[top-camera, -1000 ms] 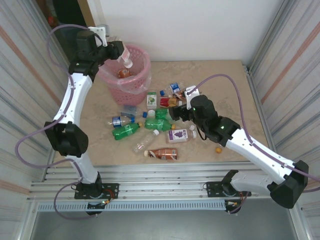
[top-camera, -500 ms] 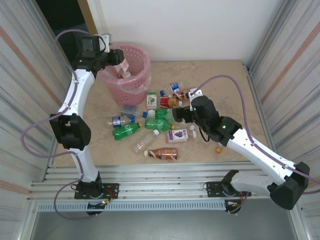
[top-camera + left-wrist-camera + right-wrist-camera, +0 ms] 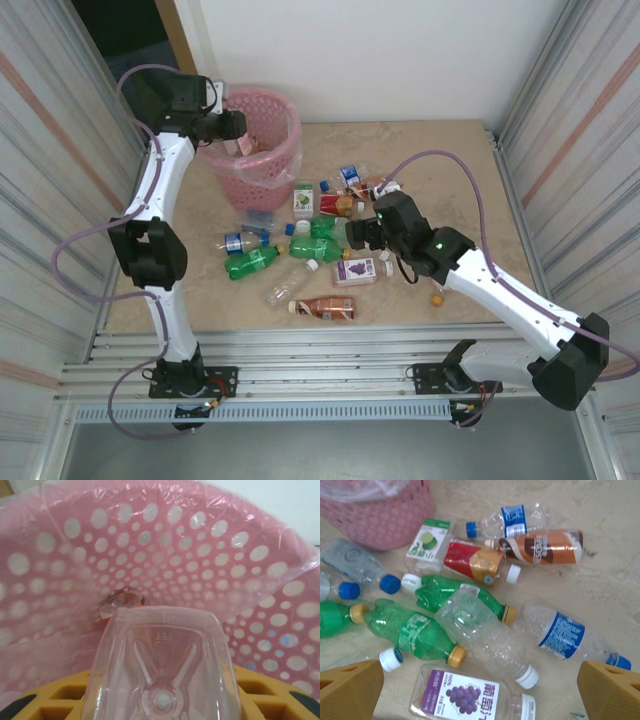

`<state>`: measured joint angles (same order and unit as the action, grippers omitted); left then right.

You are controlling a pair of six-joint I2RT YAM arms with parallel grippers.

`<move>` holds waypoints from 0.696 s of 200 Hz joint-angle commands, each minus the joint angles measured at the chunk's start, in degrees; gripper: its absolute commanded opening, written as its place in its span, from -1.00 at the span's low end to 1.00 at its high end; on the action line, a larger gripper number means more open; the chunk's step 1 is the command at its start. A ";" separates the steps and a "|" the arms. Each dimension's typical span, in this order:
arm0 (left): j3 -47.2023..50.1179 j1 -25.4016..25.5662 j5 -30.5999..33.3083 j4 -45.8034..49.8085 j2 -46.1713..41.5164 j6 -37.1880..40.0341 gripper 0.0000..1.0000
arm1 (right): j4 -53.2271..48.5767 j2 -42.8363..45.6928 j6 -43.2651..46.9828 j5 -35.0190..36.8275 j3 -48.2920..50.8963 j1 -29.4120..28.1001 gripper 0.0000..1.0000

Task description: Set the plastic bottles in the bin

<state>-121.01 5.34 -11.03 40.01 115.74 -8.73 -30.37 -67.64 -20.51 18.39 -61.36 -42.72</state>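
Up in the upper left of the top view, the left gripper [image 3: 238, 128] hung over the bin [image 3: 275, 165]. Its fingers were narrowed on a clear bottle [image 3: 162, 665], whose base took up the lower middle of the left wrist view against the bin's pink wall. Meanwhile the right gripper [image 3: 356, 236] stood with its fingers [image 3: 350, 690] spread wide, well above the bottles [image 3: 300, 245] scattered on the table [image 3: 450, 170] at mid-frame, right of the bin.

Beige tabletop [image 3: 450, 160] between corrugated metal side walls [image 3: 580, 120], white back wall [image 3: 400, 60]
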 commanded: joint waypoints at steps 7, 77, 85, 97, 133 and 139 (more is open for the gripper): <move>-2.67 -0.29 2.01 1.60 -1.04 1.21 0.09 | -4.93 -0.83 -2.23 -2.77 -2.18 0.18 0.95; -2.25 1.02 1.99 0.73 -7.18 1.22 0.44 | -12.27 -1.21 2.53 -11.22 -1.96 -2.60 0.95; -1.57 1.39 1.97 0.29 -8.38 1.29 0.45 | -13.26 -1.55 3.32 -11.51 -1.91 -3.46 0.95; 0.18 1.98 1.90 -0.72 -10.53 1.43 0.47 | -14.90 -2.46 4.32 -12.42 -2.25 -4.60 0.95; 8.83 3.78 1.54 -5.65 -19.48 1.21 0.61 | -18.03 -5.87 7.76 -14.71 -2.59 -8.60 0.97; 10.93 4.03 1.53 -6.51 -21.46 1.06 0.63 | -18.29 -6.54 8.28 -14.85 -2.66 -9.27 0.99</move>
<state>-115.26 8.40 -9.34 37.93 101.54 -8.14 -44.51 -72.18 -16.14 5.91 -62.04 -49.58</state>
